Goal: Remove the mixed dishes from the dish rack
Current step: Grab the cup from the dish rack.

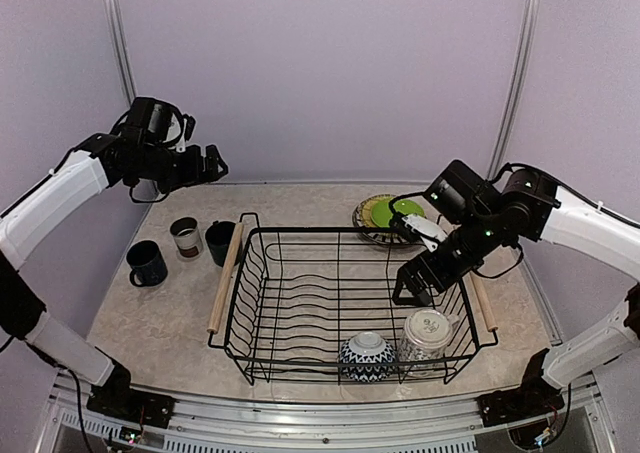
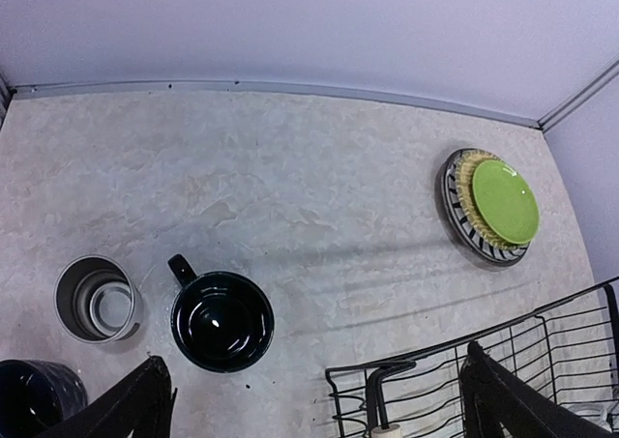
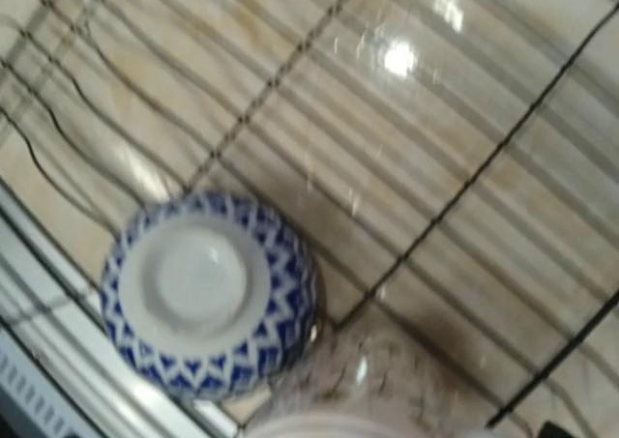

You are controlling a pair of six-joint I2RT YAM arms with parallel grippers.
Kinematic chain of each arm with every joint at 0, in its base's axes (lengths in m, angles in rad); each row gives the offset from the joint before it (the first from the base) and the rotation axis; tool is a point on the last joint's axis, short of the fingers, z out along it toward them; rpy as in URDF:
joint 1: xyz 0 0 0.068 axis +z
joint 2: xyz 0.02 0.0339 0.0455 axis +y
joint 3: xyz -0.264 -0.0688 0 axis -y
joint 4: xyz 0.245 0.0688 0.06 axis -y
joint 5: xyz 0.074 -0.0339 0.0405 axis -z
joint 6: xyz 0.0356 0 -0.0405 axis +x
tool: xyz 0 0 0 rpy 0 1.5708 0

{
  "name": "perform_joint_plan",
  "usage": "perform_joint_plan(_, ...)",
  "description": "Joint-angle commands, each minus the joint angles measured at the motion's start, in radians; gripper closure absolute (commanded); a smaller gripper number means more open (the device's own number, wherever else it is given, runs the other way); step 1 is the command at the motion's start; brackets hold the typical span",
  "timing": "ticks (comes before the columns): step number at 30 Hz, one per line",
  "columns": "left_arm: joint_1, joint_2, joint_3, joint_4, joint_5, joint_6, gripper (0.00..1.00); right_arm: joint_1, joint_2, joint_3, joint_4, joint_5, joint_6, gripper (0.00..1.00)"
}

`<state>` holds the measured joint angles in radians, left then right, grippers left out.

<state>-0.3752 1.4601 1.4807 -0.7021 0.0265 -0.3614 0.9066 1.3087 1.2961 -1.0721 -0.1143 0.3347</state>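
The dish rack (image 1: 310, 231) stands mid-table. At its near right end it holds an upside-down blue-white patterned bowl (image 1: 366, 356) and a white patterned cup (image 1: 428, 333). My right gripper (image 1: 413, 293) hangs open over the rack just above the cup, holding nothing. Its wrist view shows the bowl (image 3: 208, 303) and the blurred cup (image 3: 387, 390), but not its fingers. My left gripper (image 1: 212, 165) is raised high at the back left, open and empty. Between its fingers (image 2: 135, 409), far below, lie a dark mug (image 2: 222, 320) and the rack's corner (image 2: 435, 380).
Left of the rack stand a dark blue mug (image 1: 148, 263), a grey cup (image 1: 186, 238) and a dark mug (image 1: 220, 241). A plate stack topped by a lime-green plate (image 1: 390, 213) sits behind the rack's right end. Wooden handles (image 1: 225, 278) run along the rack's short sides.
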Motion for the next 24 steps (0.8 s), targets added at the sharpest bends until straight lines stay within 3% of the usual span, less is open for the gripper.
perform_joint_plan(1, 0.002, -0.137, -0.097, 0.197, 0.041, 0.011, 0.01, 0.053, 0.063, 0.000, -0.137, 0.038, 0.031, 0.00)
perform_joint_plan(7, 0.000, -0.221, -0.147, 0.255, 0.061, 0.018, 0.01, 0.089, 0.119, 0.012, -0.205, 0.070, 0.036, 0.00)
perform_joint_plan(24, -0.004, -0.192, -0.136, 0.243, 0.091, 0.001, 0.01, 0.160, 0.198, -0.020, -0.204, 0.087, 0.022, 0.00)
